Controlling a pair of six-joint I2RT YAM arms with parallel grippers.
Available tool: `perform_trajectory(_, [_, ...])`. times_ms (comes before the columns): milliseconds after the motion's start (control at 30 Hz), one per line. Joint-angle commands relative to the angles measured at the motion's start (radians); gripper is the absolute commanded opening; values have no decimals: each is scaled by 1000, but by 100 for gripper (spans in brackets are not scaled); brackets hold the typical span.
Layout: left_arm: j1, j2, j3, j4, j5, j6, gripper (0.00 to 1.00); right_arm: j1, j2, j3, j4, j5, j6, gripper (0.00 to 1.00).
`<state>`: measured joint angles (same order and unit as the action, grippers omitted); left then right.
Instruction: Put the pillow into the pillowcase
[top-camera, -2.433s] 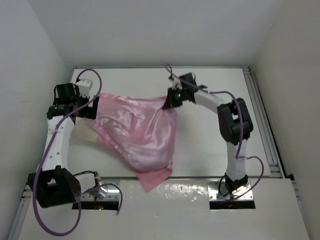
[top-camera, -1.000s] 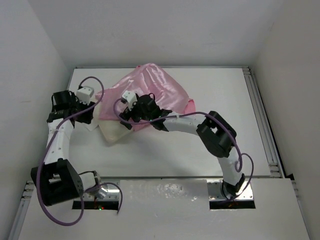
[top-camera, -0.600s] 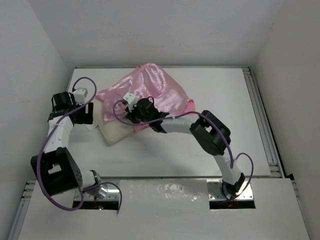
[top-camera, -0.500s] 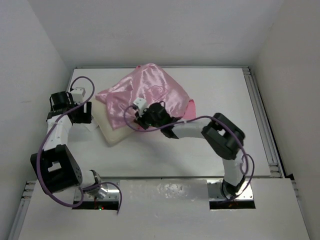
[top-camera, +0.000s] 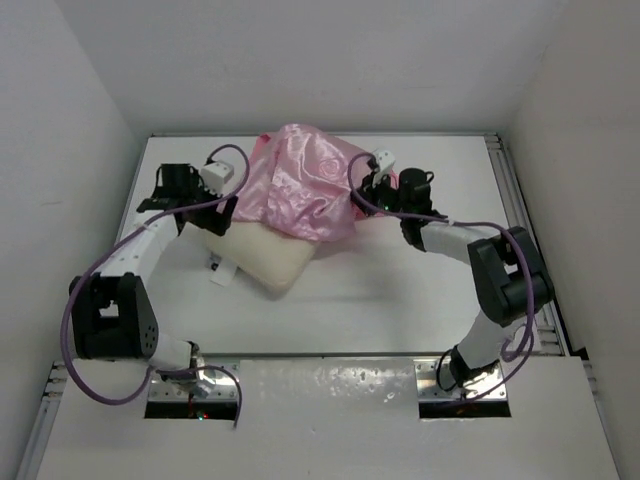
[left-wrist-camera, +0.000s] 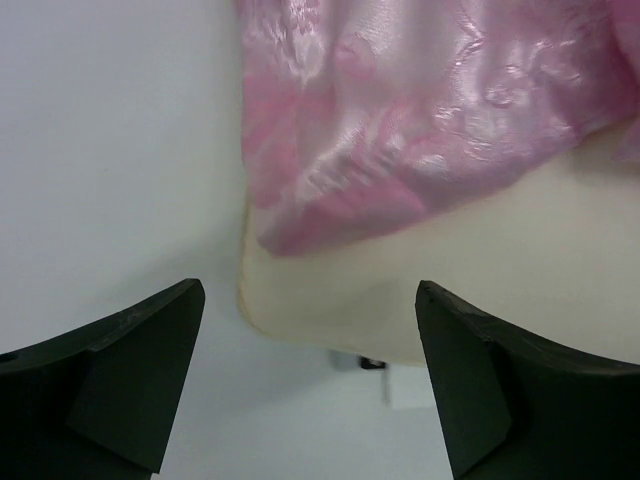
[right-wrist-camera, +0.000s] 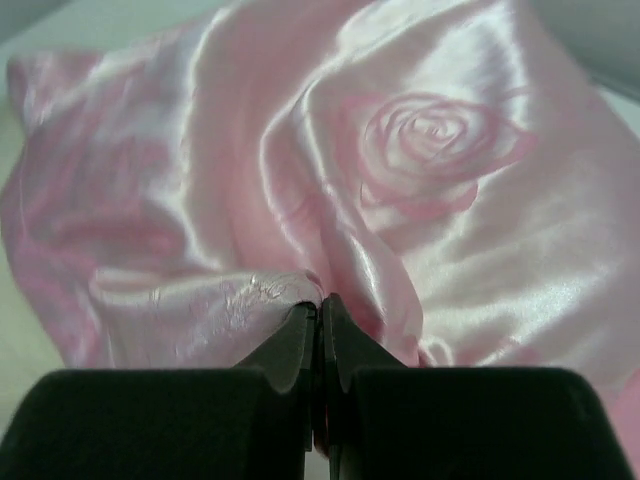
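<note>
The pink satin pillowcase (top-camera: 305, 185) lies bunched at the back of the table over the far part of the cream pillow (top-camera: 268, 258), whose near end sticks out bare. In the left wrist view the pillowcase (left-wrist-camera: 420, 110) stops short of the pillow's lower edge, where a dark tag (left-wrist-camera: 372, 362) shows. My left gripper (top-camera: 222, 215) is open and empty beside the pillow's left corner (left-wrist-camera: 305, 390). My right gripper (top-camera: 362, 190) is shut on a fold of the pillowcase (right-wrist-camera: 430, 200) at its right edge (right-wrist-camera: 320, 305).
The table (top-camera: 400, 290) has a metal rail (top-camera: 525, 240) along its right side and white walls at the back and both sides. A white label (top-camera: 222, 272) lies at the pillow's near left edge.
The right arm has swung from the middle to the back right, dragging the pillowcase with it. The left gripper has moved right toward the pillow's corner. The pillow's near end is more exposed.
</note>
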<state>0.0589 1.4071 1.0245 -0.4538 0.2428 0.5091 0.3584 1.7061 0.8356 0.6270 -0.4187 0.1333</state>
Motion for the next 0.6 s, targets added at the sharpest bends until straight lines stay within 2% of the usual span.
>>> perform_trajectory(0, [-47, 52, 52, 75, -23, 6, 86, -65, 56, 167, 94, -40, 98, 0])
perform_trajectory(67, [-77, 97, 98, 93, -13, -3, 92, -81, 105, 257, 71, -42, 136, 0])
perform_trajectory(133, [-106, 139, 127, 99, 0, -3, 95, -73, 133, 325, -57, -61, 144, 57])
perform_trajectory(167, [-143, 153, 150, 110, -2, -1, 96, -64, 141, 373, -113, -69, 153, 75])
perform_trajectory(200, [-162, 164, 160, 116, -5, 0, 96, -59, 138, 376, -183, -72, 163, 84])
perform_trajectory(233, [-184, 182, 167, 116, -2, 2, 96, -59, 123, 358, -182, -60, 184, 96])
perform_trajectory(267, [-226, 188, 178, 109, 1, 5, 96, -79, 98, 273, -146, -46, 269, 99])
perform_trajectory(300, [-247, 193, 202, 95, 10, 25, 96, -96, 36, 205, -12, -28, 325, 99])
perform_trajectory(333, [-273, 196, 218, 78, 19, 35, 96, -116, 3, 144, 49, 28, 388, 99])
perform_trajectory(367, [-316, 191, 229, 45, 23, 45, 96, -152, -32, 47, 89, 64, 501, 99])
perform_trajectory(433, [-385, 182, 261, 11, 13, 84, 93, -182, -152, -7, 1, 191, 578, 99])
perform_trajectory(467, [-408, 182, 276, -31, 7, 100, 92, -188, -187, -36, -80, 240, 607, 99])
perform_trajectory(500, [-456, 194, 310, -72, -14, 126, 91, -187, -265, -50, -231, 335, 608, 99])
perform_trajectory(567, [-491, 208, 335, -95, -26, 149, 90, -139, -339, -119, -327, 415, 644, 99])
